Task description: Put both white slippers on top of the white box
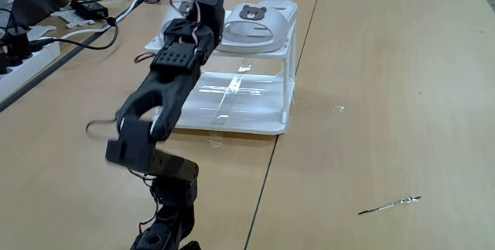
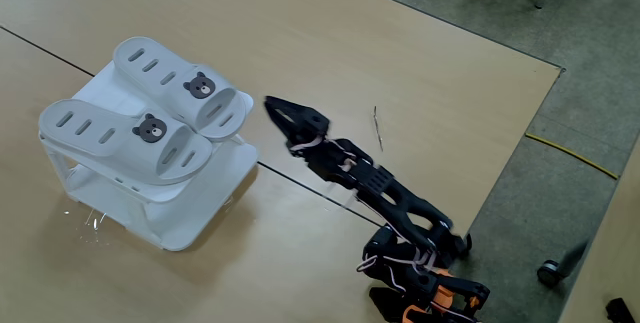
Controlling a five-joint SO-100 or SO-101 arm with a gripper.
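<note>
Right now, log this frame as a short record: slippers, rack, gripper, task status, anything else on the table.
slippers: both white slippers, one and the other, lie side by side, bear badges up
support: on the flat top of the white box, which stands on the table
gripper: gripper beside the box, apart from the slippers, holding nothing; its jaws are closed
task status: looks complete
other: thin metal pin on the table; cables and power strip at the far left in a fixed view
</note>
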